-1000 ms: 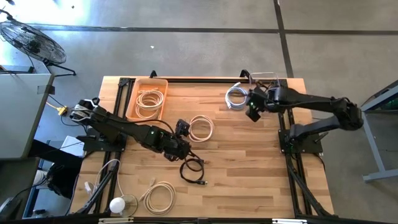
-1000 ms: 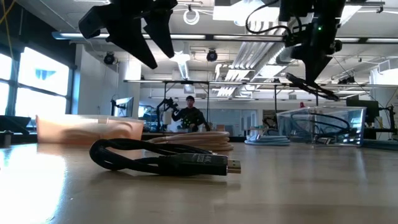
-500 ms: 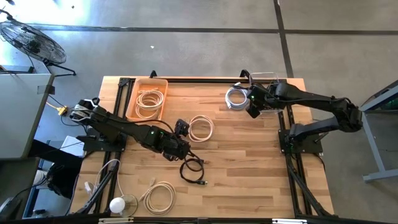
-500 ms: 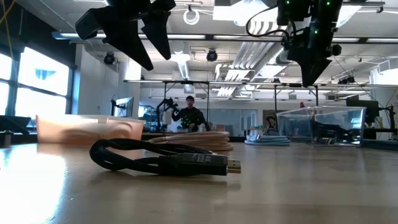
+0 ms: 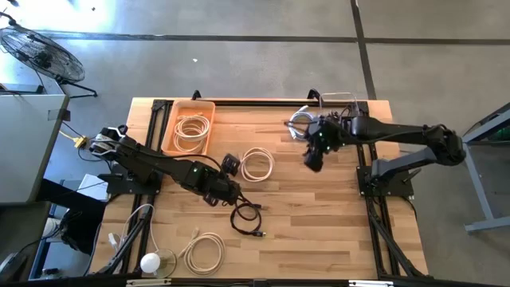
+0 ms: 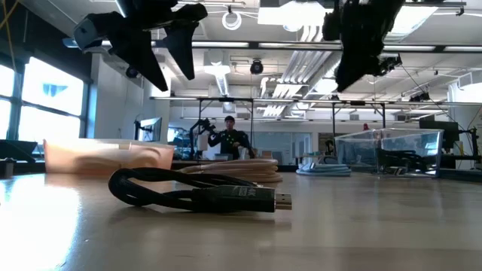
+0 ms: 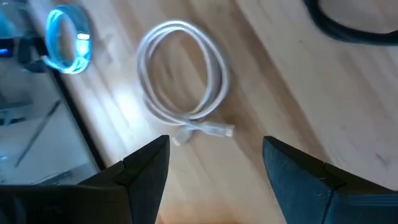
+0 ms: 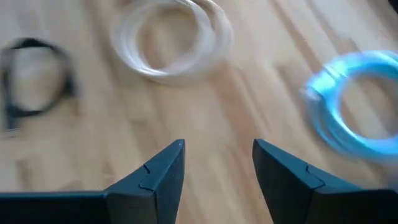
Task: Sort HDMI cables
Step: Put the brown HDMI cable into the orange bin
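Right gripper (image 5: 311, 157) hangs empty, fingers apart, beside the silvery cable (image 5: 301, 122); left gripper (image 5: 225, 182), open, partly hides the black cable (image 5: 249, 217).

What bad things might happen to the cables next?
The left tool, open, hangs by the cream coiled cable mid-table; a clumsy grab might only snag one loop and uncoil it. The right tool, open and empty, is heading that way too, so the arms might bump.

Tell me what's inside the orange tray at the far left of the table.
The orange tray holds cream-beige coiled cables, stacked as overlapping loops. Its bare floor shows around them. How many coils there are, and anything beneath them, cannot be told.
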{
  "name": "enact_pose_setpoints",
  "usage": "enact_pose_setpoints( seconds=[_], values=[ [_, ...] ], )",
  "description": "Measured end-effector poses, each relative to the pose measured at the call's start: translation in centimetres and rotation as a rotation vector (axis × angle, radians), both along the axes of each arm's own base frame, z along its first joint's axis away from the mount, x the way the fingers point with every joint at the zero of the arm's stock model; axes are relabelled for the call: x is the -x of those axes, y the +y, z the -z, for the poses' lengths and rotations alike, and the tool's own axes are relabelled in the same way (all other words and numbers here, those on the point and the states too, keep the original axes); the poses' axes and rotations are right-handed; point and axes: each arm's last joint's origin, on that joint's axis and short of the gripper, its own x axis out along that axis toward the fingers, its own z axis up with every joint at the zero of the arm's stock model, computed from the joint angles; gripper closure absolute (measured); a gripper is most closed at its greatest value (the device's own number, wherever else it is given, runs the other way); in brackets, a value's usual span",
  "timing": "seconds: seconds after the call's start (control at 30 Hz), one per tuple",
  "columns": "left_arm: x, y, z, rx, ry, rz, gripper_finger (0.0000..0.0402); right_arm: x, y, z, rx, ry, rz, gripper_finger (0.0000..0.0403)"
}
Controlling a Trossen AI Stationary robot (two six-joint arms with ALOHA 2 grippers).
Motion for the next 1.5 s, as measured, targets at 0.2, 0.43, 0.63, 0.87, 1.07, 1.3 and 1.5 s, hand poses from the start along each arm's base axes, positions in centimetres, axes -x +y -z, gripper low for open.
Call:
enact_pose_setpoints(
  seconds=[0.2,0.43,0.63,0.87,1.07,1.3,1.5],
  values=[
    [0.0,-0.2,0.1,0.067,0.023,0.027,0.0151,-2.1,3.8,-0.4,0.08,-0.197,-0.269,0.0221],
    [0.2,-0.3,0.2,0.127,0.051,0.039,0.0151,-3.0,7.8,3.7,0.336,-0.273,-0.63,0.0221],
    [0.5,-0.3,0.3,0.146,0.089,0.019,0.0151,-3.9,8.1,7.0,0.518,-0.154,-0.546,0.0222],
    [1.2,-0.1,0.6,0.156,0.146,-0.04,0.0151,-7.2,8.0,8.5,0.543,-0.069,-0.613,0.0222],
    [2.2,0.1,0.8,0.183,0.233,-0.115,0.0151,-11.1,8.5,8.4,0.57,0.019,-0.677,0.0222],
    [2.5,-0.4,0.8,0.185,0.236,-0.132,0.0151,-14.2,8.9,11.5,0.538,0.232,-0.756,0.0222],
    [2.8,-1.3,0.8,0.167,0.234,-0.092,0.0151,-15.6,8.8,14.5,0.605,0.361,-0.805,0.0222]
  ],
)
